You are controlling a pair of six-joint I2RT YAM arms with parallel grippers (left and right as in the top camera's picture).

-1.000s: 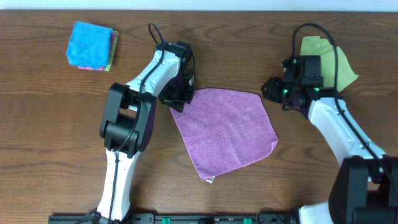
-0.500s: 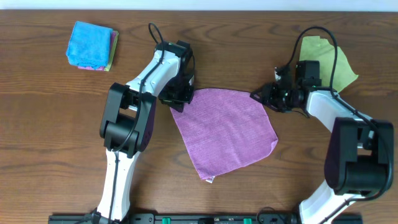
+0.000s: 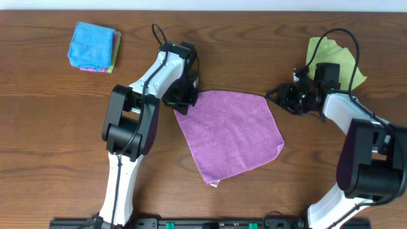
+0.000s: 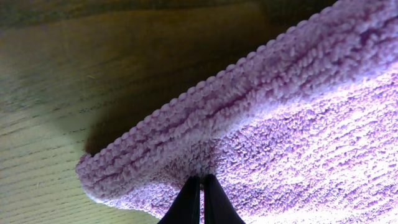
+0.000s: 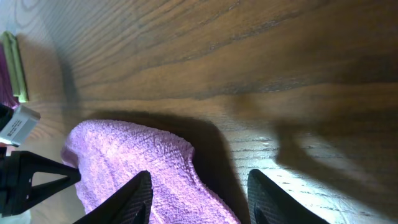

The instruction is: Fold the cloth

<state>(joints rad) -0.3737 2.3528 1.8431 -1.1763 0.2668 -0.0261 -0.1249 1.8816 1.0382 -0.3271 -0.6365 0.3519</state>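
At left gripper (image 4: 200,185), cloth (image 3: 230,133) corner (pinched)

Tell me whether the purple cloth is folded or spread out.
Spread: the purple cloth lies flat, unfolded, four corners showing, with the left claw pinching one corner.

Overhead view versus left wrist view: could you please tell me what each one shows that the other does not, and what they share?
Only overhead: the blue folded cloth, the lime-green cloth, and the right gripper near the purple cloth's right corner. Only left wrist: the left gripper pinched shut on the cloth's stitched edge. Both: the purple cloth and the wooden table.
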